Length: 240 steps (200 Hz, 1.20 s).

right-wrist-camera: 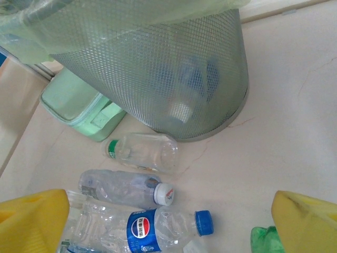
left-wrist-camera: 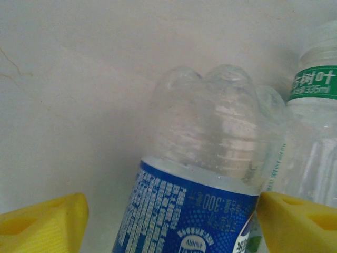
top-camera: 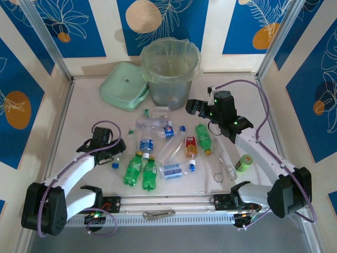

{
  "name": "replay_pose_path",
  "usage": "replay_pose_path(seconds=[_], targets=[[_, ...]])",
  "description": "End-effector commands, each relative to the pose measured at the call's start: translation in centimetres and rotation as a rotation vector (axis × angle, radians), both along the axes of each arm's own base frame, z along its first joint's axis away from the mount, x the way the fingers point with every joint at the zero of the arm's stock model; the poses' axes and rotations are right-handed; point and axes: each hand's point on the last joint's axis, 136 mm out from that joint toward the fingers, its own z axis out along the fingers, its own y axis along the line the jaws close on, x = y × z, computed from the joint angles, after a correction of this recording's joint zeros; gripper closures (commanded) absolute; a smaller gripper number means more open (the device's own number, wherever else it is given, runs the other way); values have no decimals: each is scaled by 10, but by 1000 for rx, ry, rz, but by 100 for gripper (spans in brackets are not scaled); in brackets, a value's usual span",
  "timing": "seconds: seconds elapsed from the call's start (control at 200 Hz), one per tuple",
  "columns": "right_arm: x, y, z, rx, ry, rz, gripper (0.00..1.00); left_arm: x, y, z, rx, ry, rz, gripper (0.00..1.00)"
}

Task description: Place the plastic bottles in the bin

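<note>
Desk: pale stone-look surface (top-camera: 247,132) enclosed by blue-and-cream panels.
Bin: round and mesh-sided with a thin pale-green bag liner (top-camera: 170,71). It stands upright at the far middle of the desk. In the right wrist view (right-wrist-camera: 158,68), blurred bottle shapes show through the mesh near its bottom.
Case: deep, pale-green rounded box (top-camera: 124,86) lying just left of the bin.
Plastic bottles: a loose cluster lying on the desk in front of the bin.
Green pair: two green bottles side by side (top-camera: 141,171) at the near left of the cluster.
Third green bottle: (top-camera: 203,138) at the right of the cluster, near the orange bottle (top-camera: 190,146).
Pepsi-labelled bottle: clear with a blue cap (right-wrist-camera: 163,226), lying below the right gripper.
White-capped bottle: clear (right-wrist-camera: 124,187), just beyond the Pepsi-labelled bottle.
Green-capped bottle: clear (right-wrist-camera: 142,152), the one nearest the bin's foot.
Blue-labelled bottle: clear, base away from the camera (left-wrist-camera: 205,174). It touches a green-banded clear bottle (left-wrist-camera: 316,137) on its right.
Left gripper: low at the left edge of the cluster (top-camera: 113,150). In its wrist view (left-wrist-camera: 171,211) it straddles the blue-labelled bottle. The right finger (left-wrist-camera: 295,221) is at the bottle's side and the left finger (left-wrist-camera: 47,226) stands apart, so the bottle is not clamped.
Right gripper: raised between the bin and the cluster (top-camera: 197,108). Its jaws are spread wide (right-wrist-camera: 168,221) and hold nothing.
Tongs: metal (top-camera: 225,167), at the near right beside a stubby lime-green item (top-camera: 243,162).
</note>
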Motion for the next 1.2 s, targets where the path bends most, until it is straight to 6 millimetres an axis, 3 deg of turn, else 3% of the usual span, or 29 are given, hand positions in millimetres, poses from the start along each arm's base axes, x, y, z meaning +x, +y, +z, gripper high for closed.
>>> replay_pose_path(seconds=[0.0,0.465,0.78,0.985,1.196], targets=[[3,3,-3,33,7,-2,1,-4,-1,-9,11,27,-20,19],[14,12,-1,57,27,17,1,-2,1,-29,49,83,-28,23],[14,11,-6,54,37,9,1,1,-1,-33,47,87,-32,42],[15,11,-6,55,37,9,1,2,3,-24,62,56,-20,50],[14,11,-9,54,42,8,1,14,3,11,58,-43,-17,52]])
